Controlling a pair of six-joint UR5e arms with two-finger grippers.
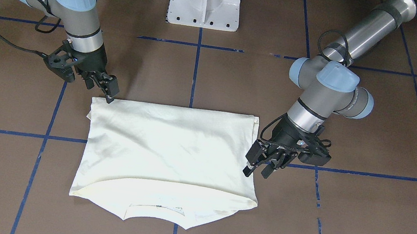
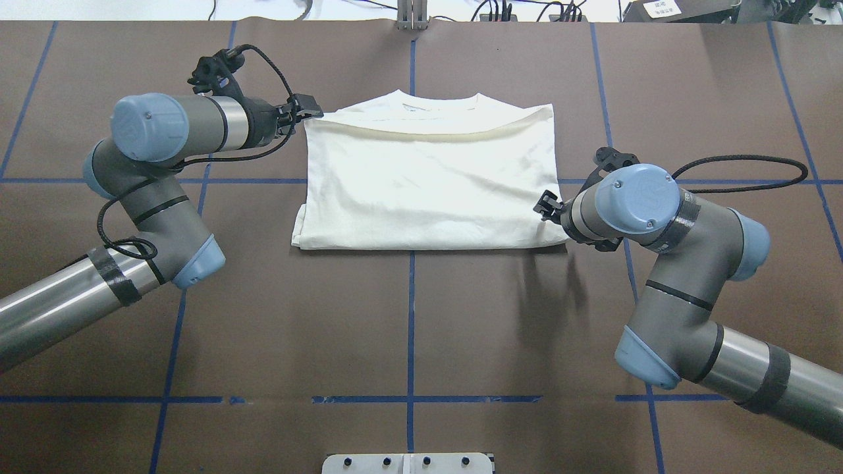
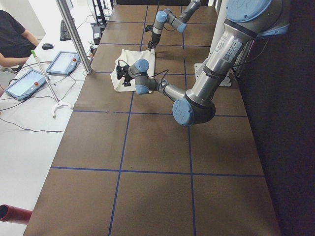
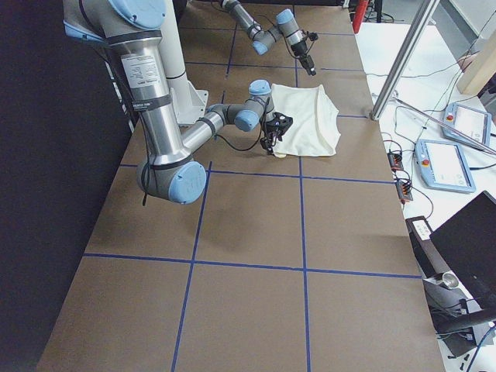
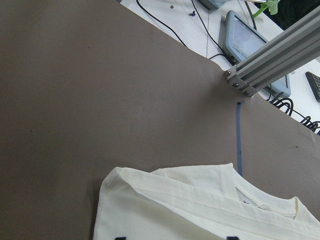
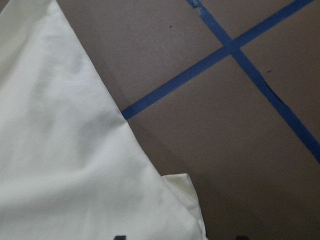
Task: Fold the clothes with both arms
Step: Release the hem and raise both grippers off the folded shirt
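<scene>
Overhead exterior shows us, at the far left corner of the garment, the left gripper [image 2: 312, 110]. Its fingers are spread and hold nothing, and it is poised at the shoulder edge, so the cloth lies to its right. The cream T-shirt [image 2: 428, 178] rests flat on the brown table [image 2: 408, 316], folded to a soft rectangle whose long axis runs left to right. Its ribbed collar [image 2: 440, 104] is on the far side and a small printed mark is showing at the neckline. At the right edge, near the near corner, the right gripper [image 2: 546, 205] also stands parted and empty, with the cloth to its left. We judge each arm nearer its own short edge, and the limp knit will sag once lifted.
</scene>
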